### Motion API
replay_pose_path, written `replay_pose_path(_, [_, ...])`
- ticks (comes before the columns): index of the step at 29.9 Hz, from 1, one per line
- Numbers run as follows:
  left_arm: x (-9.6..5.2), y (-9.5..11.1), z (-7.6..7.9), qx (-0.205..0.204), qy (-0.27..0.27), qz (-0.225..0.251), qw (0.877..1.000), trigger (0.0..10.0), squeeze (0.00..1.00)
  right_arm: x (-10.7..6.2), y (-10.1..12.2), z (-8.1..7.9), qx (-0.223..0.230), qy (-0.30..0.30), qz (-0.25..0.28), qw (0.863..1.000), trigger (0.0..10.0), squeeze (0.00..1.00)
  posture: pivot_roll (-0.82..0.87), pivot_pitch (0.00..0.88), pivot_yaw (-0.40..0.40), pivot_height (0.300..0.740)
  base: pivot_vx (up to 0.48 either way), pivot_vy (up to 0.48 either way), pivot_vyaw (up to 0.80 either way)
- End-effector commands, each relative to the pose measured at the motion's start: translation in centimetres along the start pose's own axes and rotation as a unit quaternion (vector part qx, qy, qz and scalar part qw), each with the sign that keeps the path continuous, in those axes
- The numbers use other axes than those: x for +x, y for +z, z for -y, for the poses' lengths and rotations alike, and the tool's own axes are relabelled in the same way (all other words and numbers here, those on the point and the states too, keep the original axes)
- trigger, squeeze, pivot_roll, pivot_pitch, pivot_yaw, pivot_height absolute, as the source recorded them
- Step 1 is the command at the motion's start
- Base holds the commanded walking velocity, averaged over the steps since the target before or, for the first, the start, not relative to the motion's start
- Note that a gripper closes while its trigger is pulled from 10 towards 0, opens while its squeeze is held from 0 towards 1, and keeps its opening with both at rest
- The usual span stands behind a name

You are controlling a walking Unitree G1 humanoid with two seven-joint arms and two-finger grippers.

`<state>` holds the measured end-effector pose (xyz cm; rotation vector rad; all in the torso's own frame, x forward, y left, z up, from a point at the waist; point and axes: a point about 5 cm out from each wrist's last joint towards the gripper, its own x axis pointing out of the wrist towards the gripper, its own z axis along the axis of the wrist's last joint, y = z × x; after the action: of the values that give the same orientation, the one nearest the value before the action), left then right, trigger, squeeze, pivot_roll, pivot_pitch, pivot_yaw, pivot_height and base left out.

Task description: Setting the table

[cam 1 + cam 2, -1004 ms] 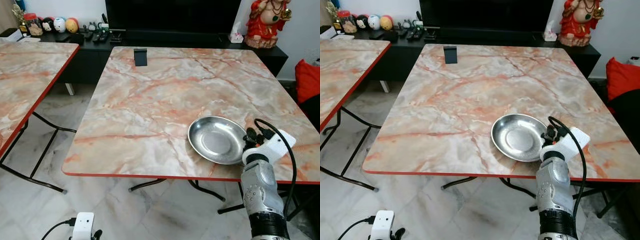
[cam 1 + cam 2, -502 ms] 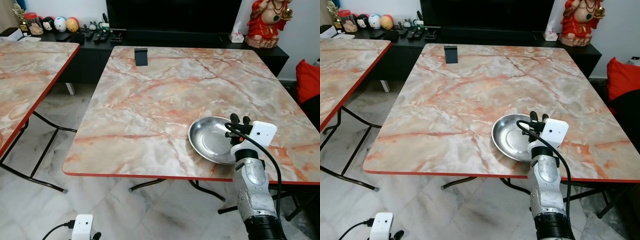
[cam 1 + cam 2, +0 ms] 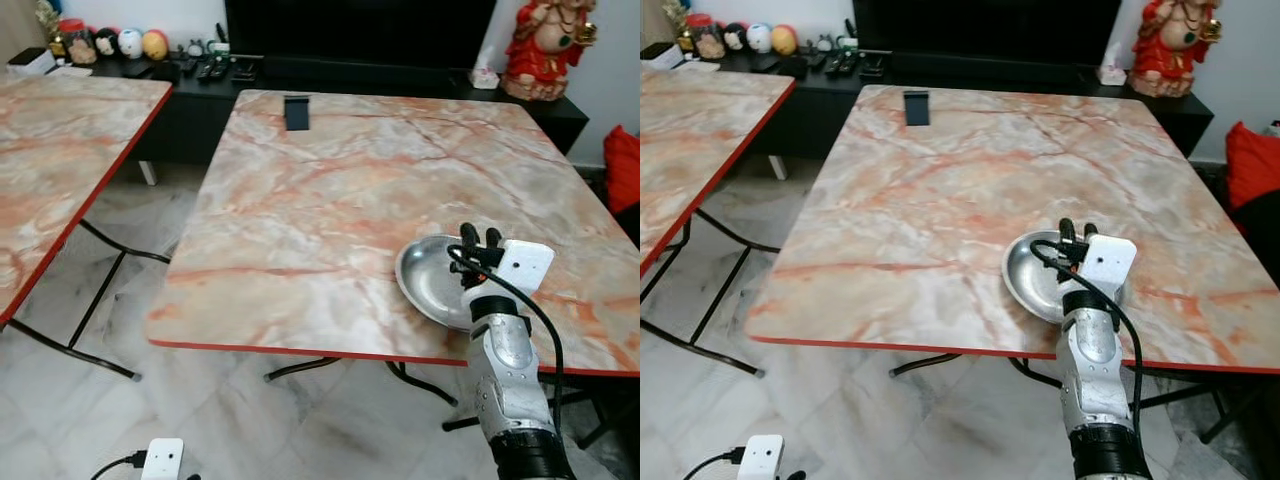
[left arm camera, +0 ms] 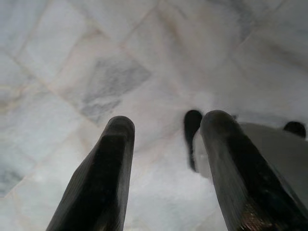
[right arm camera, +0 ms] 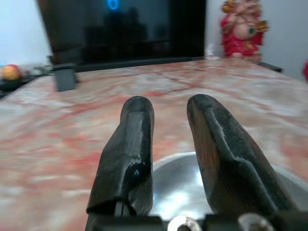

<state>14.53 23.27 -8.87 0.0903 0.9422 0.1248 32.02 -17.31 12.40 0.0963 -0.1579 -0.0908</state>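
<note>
Marble-patterned desk [image 3: 330, 200] with a red edge stands ahead, and a shallow metal dish [image 3: 428, 282] lies on it close to the near edge, toward the robot's right. The right end effector [image 3: 478, 238] is raised above the dish's near-right rim, its two black fingers [image 5: 136, 144] pointing out across the desk toward the far side. In the right wrist view the fingers stand a little apart with an empty gap between them, gripping nothing, and the dish [image 5: 183, 185] lies just beneath them; whether they touch its rim cannot be told. A white camera box [image 3: 523, 268] sits on that wrist, with a black cable [image 3: 530, 320] looping down the silver arm.

A small dark stand [image 3: 297, 112] sits near the far edge of the desk, well apart from the dish. Beyond it a low black cabinet [image 3: 330, 75] runs along the wall under a dark screen, with a red figurine [image 3: 545, 45] at its right end and small round toys [image 3: 130, 42] at its left. A second marble desk [image 3: 60, 150] stands to the left.

The left end effector [image 4: 163, 125] hangs low over the pale tiled floor [image 4: 96, 57], its fingers spread and empty.
</note>
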Motion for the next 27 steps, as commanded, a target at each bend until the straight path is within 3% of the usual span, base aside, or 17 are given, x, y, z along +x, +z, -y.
replay_pose_path(1, [0.0, 0.0, 0.0, -0.007, 0.002, 0.0, 1.0, 10.0, 0.0, 0.1, -0.1, 0.6, -0.008, -0.006, -0.001, 1.0, 10.0, 0.0, -0.03, 0.0, -0.062, 0.74, 0.0, 0.428, 0.0])
replay_pose_path(17, [-0.2, -0.6, -1.1, -0.01, 0.01, -0.011, 1.0, 10.0, 0.0, 0.6, 0.0, -0.4, -0.008, 0.02, 0.004, 1.0, 10.0, 0.0, -0.02, 0.0, -0.063, 0.74, 0.0, 0.431, 0.0])
replay_pose_path(24, [-0.2, -0.6, -1.2, -0.009, 0.009, -0.013, 1.0, 10.0, 0.0, 0.5, -0.3, -0.3, -0.002, 0.021, 0.002, 1.0, 10.0, 0.0, -0.02, 0.0, -0.061, 0.74, 0.0, 0.428, 0.74])
replay_pose_path(27, [-0.1, -0.4, -1.0, -0.008, 0.008, -0.014, 1.0, 10.0, 0.0, 0.5, -0.4, -0.3, -0.005, 0.023, 0.003, 1.0, 10.0, 0.0, -0.02, 0.0, -0.057, 0.74, 0.0, 0.431, 0.0])
